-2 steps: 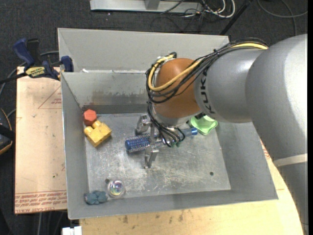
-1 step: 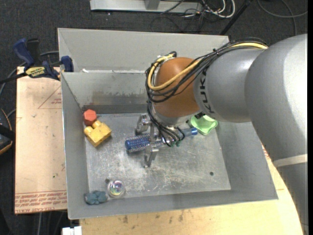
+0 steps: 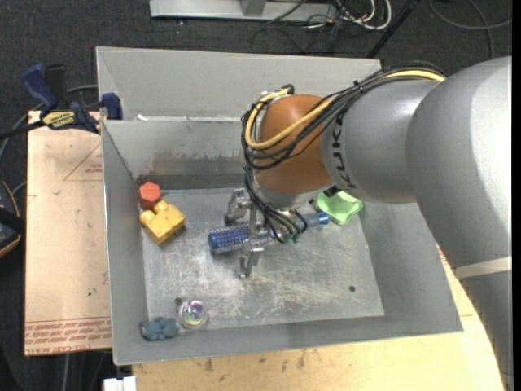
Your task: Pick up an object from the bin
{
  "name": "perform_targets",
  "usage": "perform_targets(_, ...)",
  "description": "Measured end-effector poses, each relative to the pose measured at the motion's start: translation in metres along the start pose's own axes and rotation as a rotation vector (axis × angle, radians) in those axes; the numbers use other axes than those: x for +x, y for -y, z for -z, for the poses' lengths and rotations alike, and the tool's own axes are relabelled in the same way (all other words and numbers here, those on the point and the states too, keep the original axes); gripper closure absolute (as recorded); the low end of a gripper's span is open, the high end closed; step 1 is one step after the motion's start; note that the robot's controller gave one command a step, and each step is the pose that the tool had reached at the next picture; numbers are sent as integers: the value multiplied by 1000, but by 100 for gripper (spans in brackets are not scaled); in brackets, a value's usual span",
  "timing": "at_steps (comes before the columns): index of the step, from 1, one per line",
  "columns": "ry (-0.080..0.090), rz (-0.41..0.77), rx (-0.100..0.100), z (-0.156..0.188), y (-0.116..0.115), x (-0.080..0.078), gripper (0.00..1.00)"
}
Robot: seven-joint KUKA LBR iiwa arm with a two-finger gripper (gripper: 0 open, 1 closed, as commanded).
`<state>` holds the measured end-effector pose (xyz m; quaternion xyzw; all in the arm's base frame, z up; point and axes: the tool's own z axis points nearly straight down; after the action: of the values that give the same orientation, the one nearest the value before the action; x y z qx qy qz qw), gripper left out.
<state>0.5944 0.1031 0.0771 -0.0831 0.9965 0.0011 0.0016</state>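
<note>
My gripper (image 3: pixel 244 239) hangs low over the middle of the bin floor, under the orange wrist cover. One finger (image 3: pixel 238 208) stands behind a blue bristly brush-like piece (image 3: pixel 227 239) and the other finger (image 3: pixel 248 259) stands in front of it, so the fingers straddle its right end with a gap between them. The blue piece lies flat on the floor. A green translucent piece (image 3: pixel 340 206) lies to the right, partly under the arm, with a small blue-and-green item (image 3: pixel 309 220) beside it.
A yellow block (image 3: pixel 164 221) with a red cap-like piece (image 3: pixel 149 192) sits at the left of the floor. A shiny clear ball (image 3: pixel 194 314) and a dull blue lump (image 3: pixel 159 327) lie in the near left corner. The arm hides the back right.
</note>
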Motion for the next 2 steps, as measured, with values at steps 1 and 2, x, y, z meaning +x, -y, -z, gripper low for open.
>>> perform_targets(1,0,-2,0,1,0,-1,0)
perform_targets(2,6,-2,-1,4,-1,-3,100)
